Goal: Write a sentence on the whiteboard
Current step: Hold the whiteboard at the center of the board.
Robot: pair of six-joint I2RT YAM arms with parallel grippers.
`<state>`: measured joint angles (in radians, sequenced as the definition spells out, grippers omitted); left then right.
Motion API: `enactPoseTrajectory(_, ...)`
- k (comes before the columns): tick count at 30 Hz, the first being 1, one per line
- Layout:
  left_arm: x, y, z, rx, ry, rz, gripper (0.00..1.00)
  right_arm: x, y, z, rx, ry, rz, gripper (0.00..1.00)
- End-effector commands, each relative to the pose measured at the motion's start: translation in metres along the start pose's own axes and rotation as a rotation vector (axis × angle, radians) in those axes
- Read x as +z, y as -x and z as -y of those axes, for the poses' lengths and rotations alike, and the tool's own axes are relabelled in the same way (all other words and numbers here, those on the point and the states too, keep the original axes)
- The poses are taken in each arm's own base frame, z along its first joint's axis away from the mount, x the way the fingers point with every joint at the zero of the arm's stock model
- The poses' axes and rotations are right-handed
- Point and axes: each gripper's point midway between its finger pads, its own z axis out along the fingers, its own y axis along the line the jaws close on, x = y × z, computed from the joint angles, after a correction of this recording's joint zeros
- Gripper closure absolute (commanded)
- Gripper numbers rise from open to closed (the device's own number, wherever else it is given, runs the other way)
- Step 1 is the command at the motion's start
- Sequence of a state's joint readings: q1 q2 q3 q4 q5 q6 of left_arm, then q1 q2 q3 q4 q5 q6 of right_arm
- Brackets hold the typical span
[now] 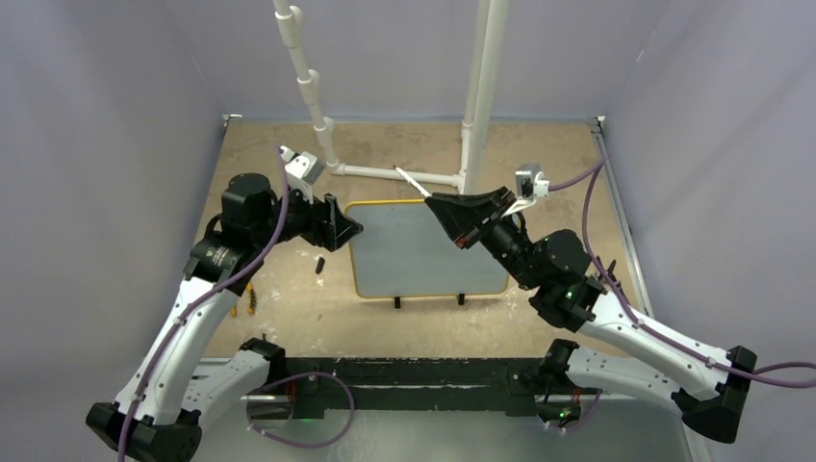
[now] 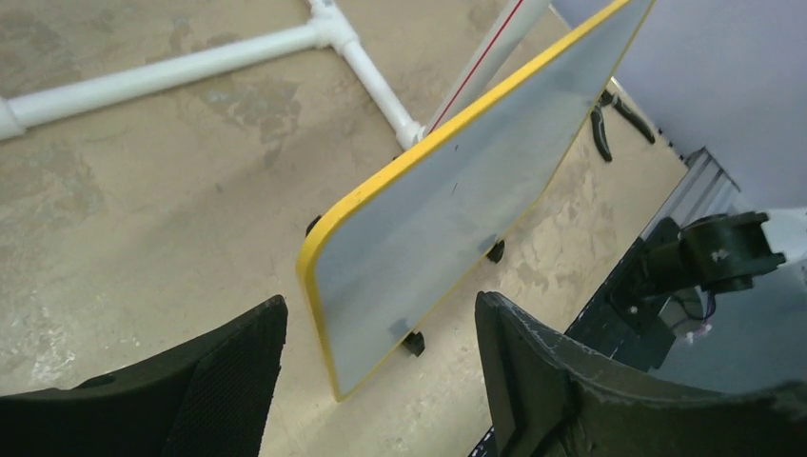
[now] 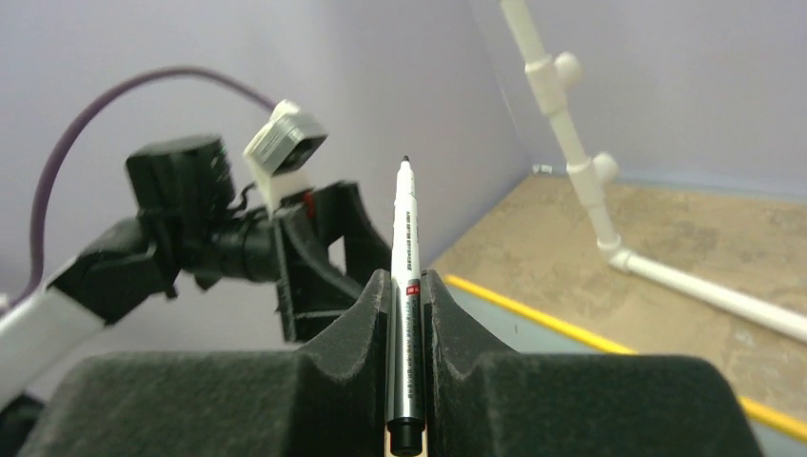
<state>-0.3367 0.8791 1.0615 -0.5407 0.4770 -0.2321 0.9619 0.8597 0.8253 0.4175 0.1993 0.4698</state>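
Observation:
The whiteboard (image 1: 423, 252), pale grey with a yellow frame and two black feet, lies in the middle of the table. Its face looks blank and the sentence is not in view on it. My left gripper (image 1: 348, 229) stands open at the board's left edge. In the left wrist view the whiteboard (image 2: 457, 205) has its near corner just ahead of that gripper (image 2: 381, 381), touching neither finger. My right gripper (image 1: 448, 208) hovers over the middle of the board's far edge, shut on a silver marker (image 1: 412, 182). That marker (image 3: 403, 248) sticks out of the gripper (image 3: 406, 290), bare black tip outward.
A white pipe frame (image 1: 395, 173) runs along the back of the table, right behind the board, with two uprights. A small black cap (image 1: 318, 263) lies left of the board. Yellow-handled pliers (image 1: 252, 300) lie near the left arm. Purple walls close in three sides.

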Motion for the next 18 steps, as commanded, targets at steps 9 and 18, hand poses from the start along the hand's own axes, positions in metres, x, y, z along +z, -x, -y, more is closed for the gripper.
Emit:
enactPoseTrajectory(9,0.031,-0.025,-0.024,0.102,-0.015,0.027,0.50,-0.035,-0.085,-0.004,-0.010,0.039,-0.189,1.00)
enactPoseTrajectory(18,0.019,-0.029,-0.041,0.128,0.093,0.142,0.58,-0.035,-0.101,0.001,-0.031,-0.029,-0.188,1.00)
